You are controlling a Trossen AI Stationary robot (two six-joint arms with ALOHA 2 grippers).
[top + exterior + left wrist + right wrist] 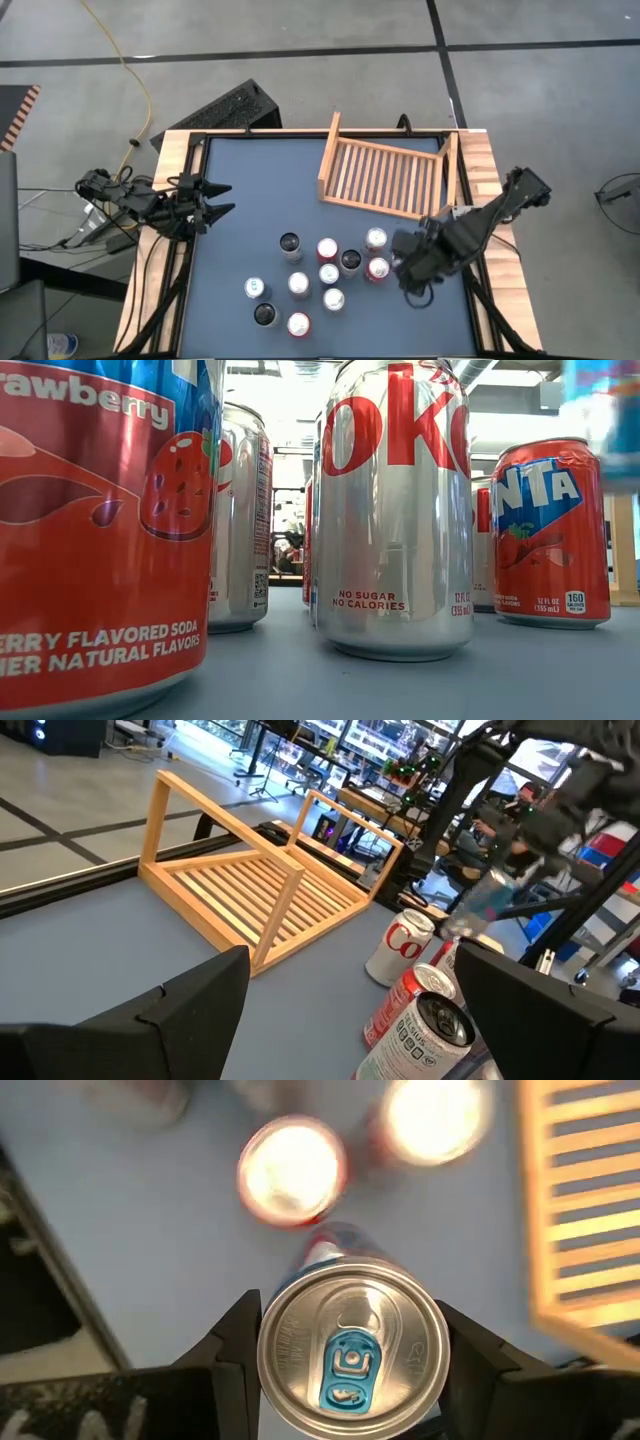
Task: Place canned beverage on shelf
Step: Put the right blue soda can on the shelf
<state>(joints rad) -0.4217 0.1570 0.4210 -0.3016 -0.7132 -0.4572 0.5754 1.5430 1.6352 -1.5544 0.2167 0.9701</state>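
Observation:
My right gripper [408, 268] is shut on a can with a silver top and a blue tab [350, 1348], held above the table beside a cluster of several upright cans [320, 275]. The held can shows blurred in the left wrist view [490, 900]. The light wooden shelf [385, 175] with its slatted base rests on the table's far right part; it also shows in the left wrist view [250, 890]. My left gripper [222, 198] is open and empty at the table's left edge. My right gripper pinches the can between its two fingers on two opposite sides of its body, just below the top rim [264, 1350]. The fingers [230, 1350] come from above, pointing down. The can is lifted clear of the table, top up and slightly tilted.
Two cans [290, 1168] stand on the table below the held one. Red and silver cans [395, 510] fill the low view. The table has raised wooden borders [170, 160]. Bare blue table [260, 180] lies between my left gripper and the shelf.

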